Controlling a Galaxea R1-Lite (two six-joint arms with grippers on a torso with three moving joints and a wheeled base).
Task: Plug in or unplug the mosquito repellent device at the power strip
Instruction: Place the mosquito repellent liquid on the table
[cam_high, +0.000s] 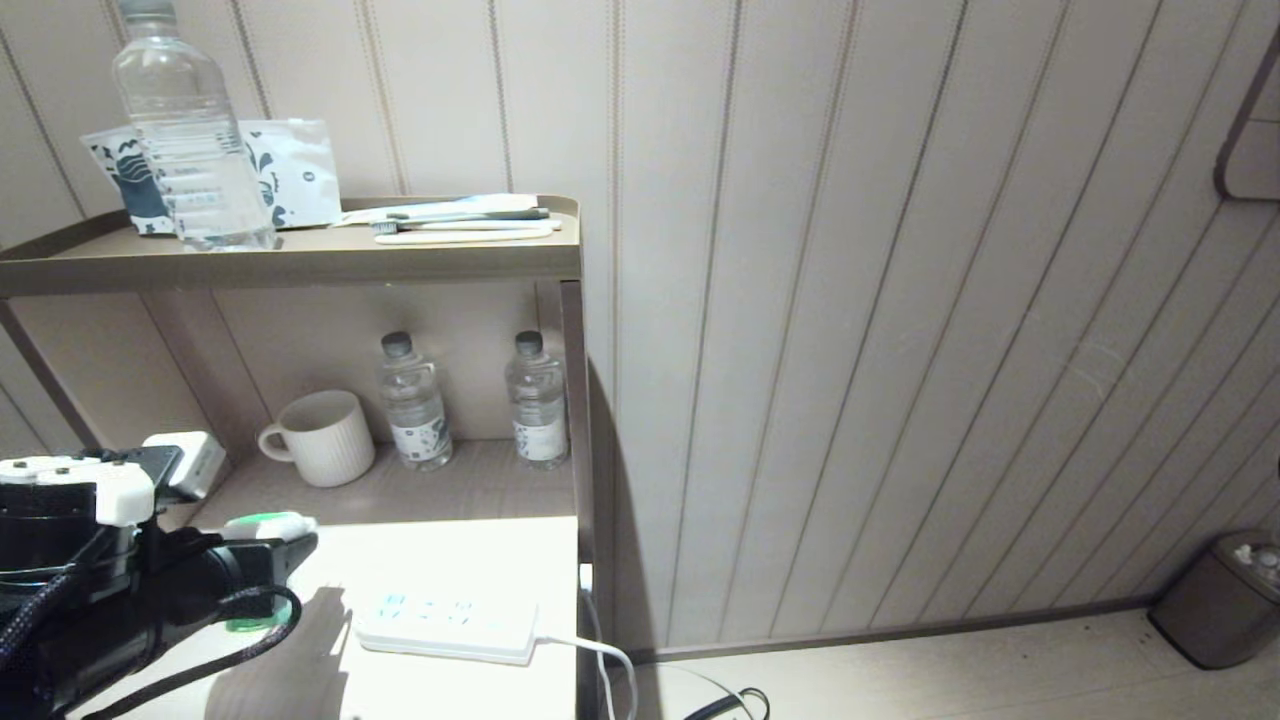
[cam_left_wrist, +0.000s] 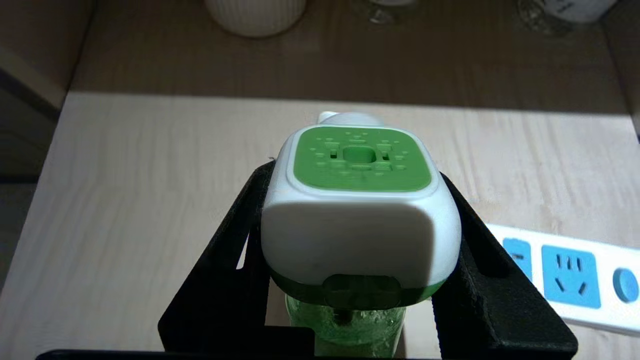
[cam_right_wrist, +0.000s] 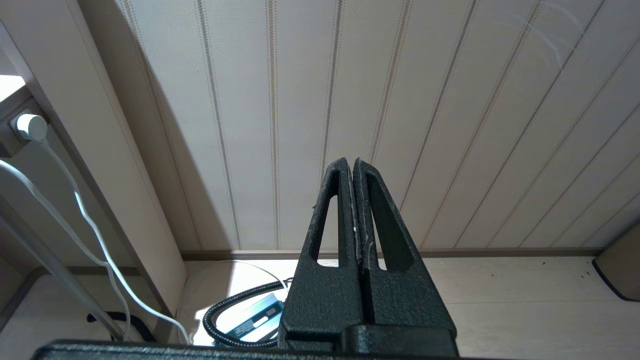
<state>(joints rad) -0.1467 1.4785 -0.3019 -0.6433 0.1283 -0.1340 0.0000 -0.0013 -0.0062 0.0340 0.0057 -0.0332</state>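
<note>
While I watch, left gripper (cam_left_wrist: 357, 250): hugs the device (cam_left_wrist: 359, 210) tight, above the table (cam_left_wrist: 150, 200).
Strip (cam_left_wrist: 570, 275): flat, beside it, apart.
Right gripper (cam_right_wrist: 356, 167): pinched closed, holding nothing.

- The mosquito repellent device (cam_left_wrist: 359, 210) is a small rounded unit with a white body, a bright green vented top and a translucent green liquid bottle below. It sits low and centre in the left wrist view, upright, clamped between black fingers, clear of the sockets.
- The power strip (cam_high: 447, 625) is flat, white and rectangular, with bluish sockets. It lies on the pale tabletop at lower centre-left of the head view, its white cord leaving its right end.
</note>
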